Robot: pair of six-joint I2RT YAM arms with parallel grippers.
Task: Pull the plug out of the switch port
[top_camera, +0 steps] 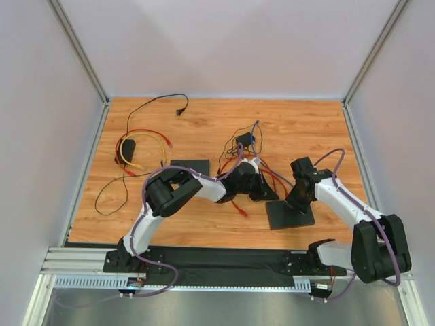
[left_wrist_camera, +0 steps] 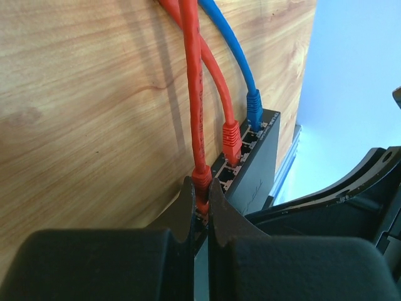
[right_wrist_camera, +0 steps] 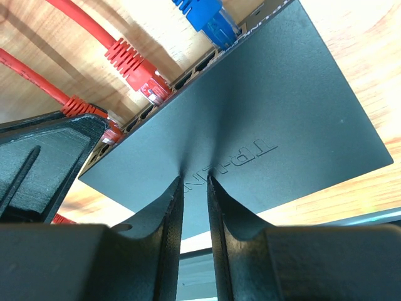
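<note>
Pulling straight out looks best: left jaws closed tight on red plug [left_wrist_camera: 201,177], right jaws slightly open over switch [right_wrist_camera: 263,113] top.

A wooden table [top_camera: 306,136] is filling the centre of the frame. A black power lead [top_camera: 181,112] is trailing across its upper left. Red and yellow cables [top_camera: 155,138] are lying at left, beside a black adapter [top_camera: 126,151]. A flat black box [top_camera: 189,166] is resting just left of centre.
</note>
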